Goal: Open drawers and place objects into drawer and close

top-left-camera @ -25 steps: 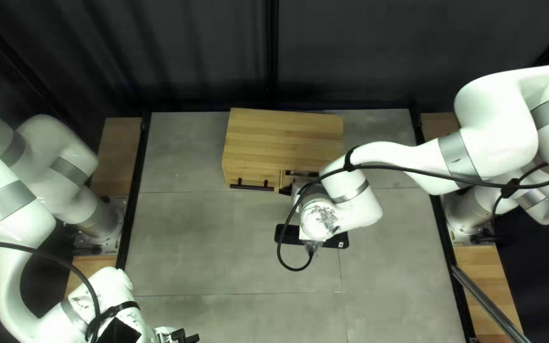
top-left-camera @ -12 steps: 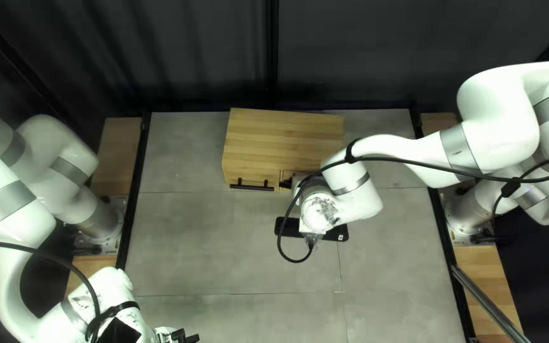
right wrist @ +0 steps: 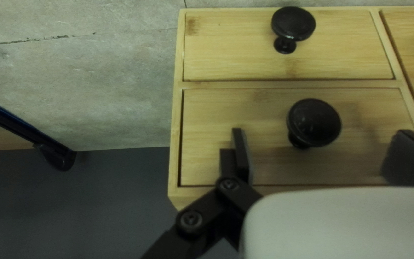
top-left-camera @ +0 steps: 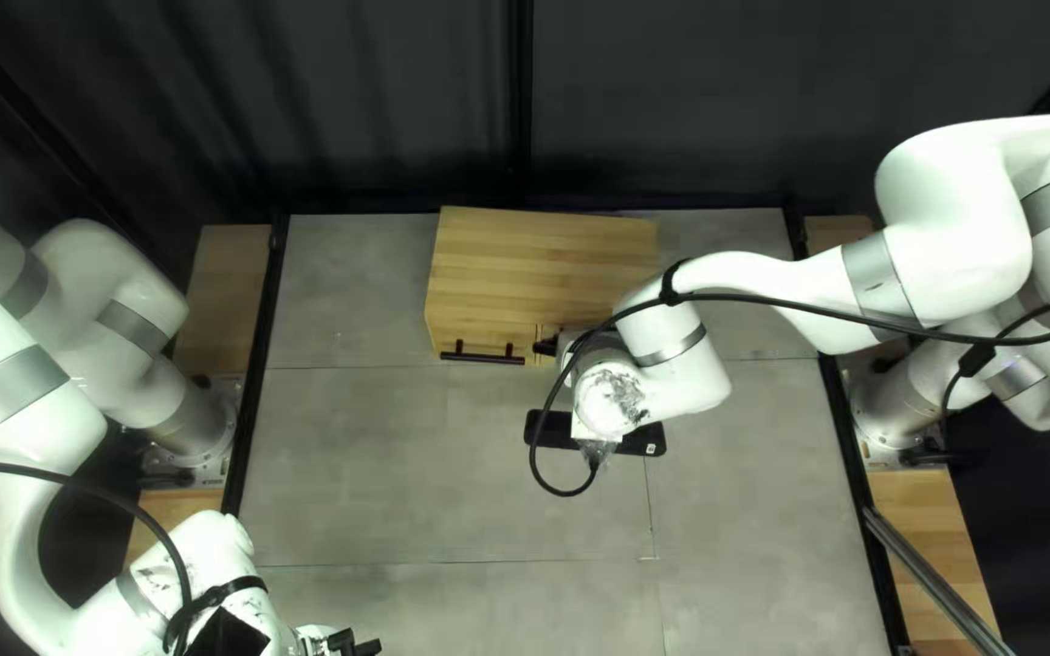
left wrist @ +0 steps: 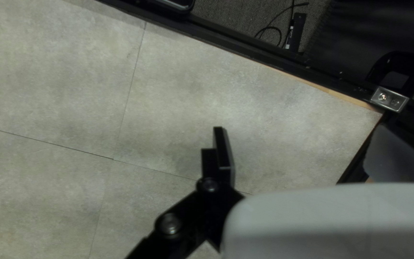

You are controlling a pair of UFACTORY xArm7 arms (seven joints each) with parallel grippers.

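Observation:
In the top left view the wooden cabinet (top-left-camera: 543, 273) stands near the table's far edge. My right gripper (top-left-camera: 546, 346) is at its front, mostly hidden under its arm. Two shut drawers with black knobs face my right gripper (right wrist: 319, 146) in the right wrist view. Its open fingers stand either side of the lower drawer's knob (right wrist: 314, 122), touching neither side. A flat black object (top-left-camera: 552, 430) is fixed to the right arm's wrist, above the table. My left gripper (top-left-camera: 353, 644), at the table's near left, holds nothing; in the left wrist view the left gripper (left wrist: 305, 148) stands open over the tabletop.
The upper drawer's knob (right wrist: 293, 24) sticks out close above the lower one. A long black bar handle (top-left-camera: 481, 354) is on the cabinet's left front. The right arm's cable (top-left-camera: 564, 491) loops down over the table. A black rail (left wrist: 250, 50) borders the tabletop.
My right arm has shifted slightly toward the cabinet and toward the left of the top left view, its cable loop rising with it. The left arm has stayed still.

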